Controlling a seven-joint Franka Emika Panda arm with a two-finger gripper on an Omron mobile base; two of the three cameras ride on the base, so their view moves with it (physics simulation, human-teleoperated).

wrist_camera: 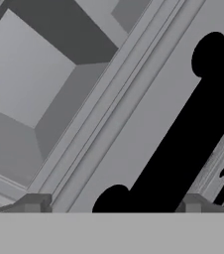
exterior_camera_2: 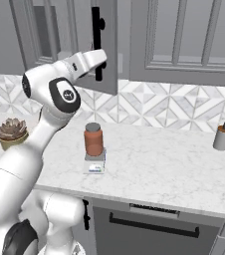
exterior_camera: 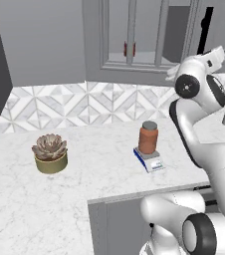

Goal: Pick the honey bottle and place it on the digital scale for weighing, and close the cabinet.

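A: Where is the honey bottle [exterior_camera: 148, 138]?

B: Upright on the digital scale [exterior_camera: 150, 160], its grey lid on top. The scale sits on the marble counter [exterior_camera: 84, 149], close to the front edge where the counter steps back, well in from both ends.

A: And the cabinet [exterior_camera_2: 104, 47]?

B: Its panelled door stands ajar, swung out toward the room, with the long black bar handle [exterior_camera_2: 96, 42] on its outer face. Through the door's clear pane a small dark red jar [exterior_camera: 129, 49] shows on the shelf inside.

A: What is the gripper [wrist_camera: 113, 206] doing?

B: It is raised at the door, right up against the black handle. In the hand view the handle runs diagonally across the frame, passing between the two fingertips [wrist_camera: 34, 202]. The jaws stand wide apart, closed on nothing.

A: Anything else on the counter?

B: A potted succulent [exterior_camera: 50, 152] toward the left end, well apart from the scale, and a soap dispenser [exterior_camera_2: 222, 135] near the back at the right end.
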